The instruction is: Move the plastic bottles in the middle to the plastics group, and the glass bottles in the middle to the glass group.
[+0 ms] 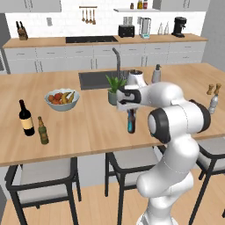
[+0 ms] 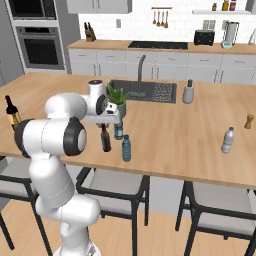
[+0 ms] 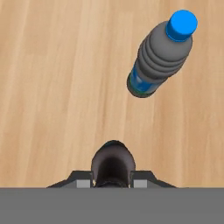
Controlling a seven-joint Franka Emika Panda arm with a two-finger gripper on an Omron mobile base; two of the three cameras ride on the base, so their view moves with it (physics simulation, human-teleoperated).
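Gripper (image 2: 105, 126) points straight down over the front part of the wooden island counter (image 2: 190, 135), clamped on the neck of the dark glass bottle (image 2: 105, 140); in hand view the bottle top (image 3: 113, 162) sits right between the two finger tips, seen from above. Left base view shows the same bottle (image 1: 131, 121) hanging upright under the hand, blue label low on its body; can't tell if its base is touching the wood or just off it. Two blue plastic bottles stand upright close by: one (image 2: 126, 148) just beside the held bottle toward the front edge, the other (image 2: 118, 130) just behind it, near the potted plant (image 2: 117, 99). Hand view catches one plastic bottle (image 3: 159, 57) w/ bright blue cap, near but apart from the gripper. Glass group is at the far left of the counter: tall wine bottle w/ cream label (image 1: 26, 117) and smaller green bottle (image 1: 42, 131) just beside it, both upright, well apart from the gripper. Fruit bowl (image 1: 62, 99) sits between that pair and the sink (image 1: 94, 79). Pale clear-grey bottle (image 2: 228, 140) stands alone on the right side of the counter, near a brown shaker (image 2: 248, 121), well apart from the middle bottles. Soap dispenser (image 2: 188, 92) stands by the sink's right edge.
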